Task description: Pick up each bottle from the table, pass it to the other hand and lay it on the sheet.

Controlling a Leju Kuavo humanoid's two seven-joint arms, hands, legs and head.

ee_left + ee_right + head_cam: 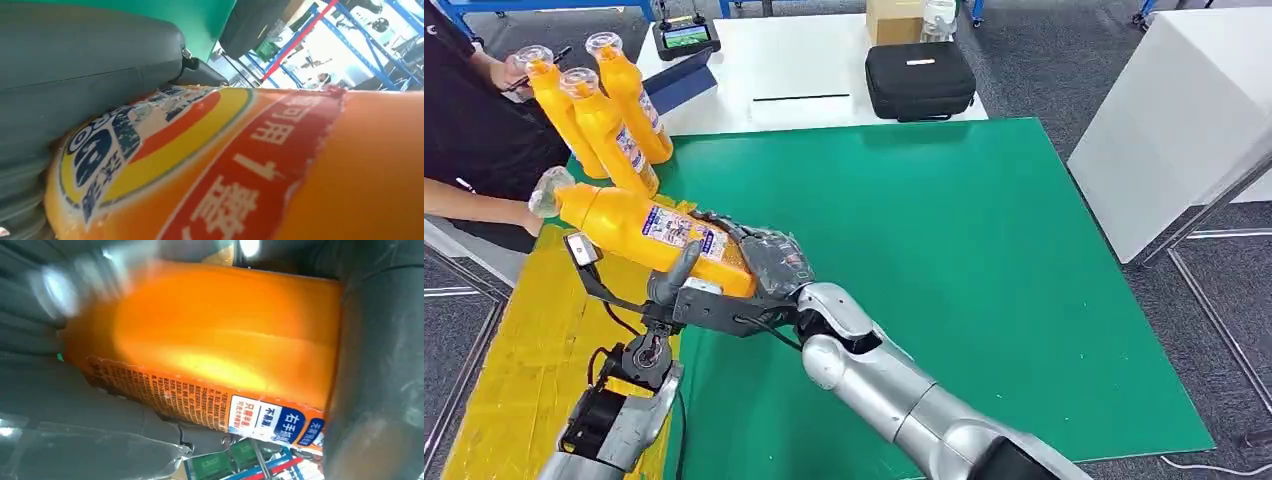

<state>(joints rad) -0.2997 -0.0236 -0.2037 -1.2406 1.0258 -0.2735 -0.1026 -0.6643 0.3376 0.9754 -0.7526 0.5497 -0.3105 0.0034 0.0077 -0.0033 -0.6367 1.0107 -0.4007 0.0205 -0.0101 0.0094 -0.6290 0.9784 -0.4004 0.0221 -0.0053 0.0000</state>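
With both my left hand (pixel 686 292) and right hand (pixel 769 262) clasping the bottle (pixel 649 232), releasing either early could drop it.

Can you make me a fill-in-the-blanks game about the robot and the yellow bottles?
1. The held bottle is gripped by ____ robot hands, the left robot hand and the right robot hand.
2. The big sheet on the table is ____.
3. Next to a person's hand, ____ more bottles stand upright.
4. The zipped case is ____.

Answers: both; yellow; three; black
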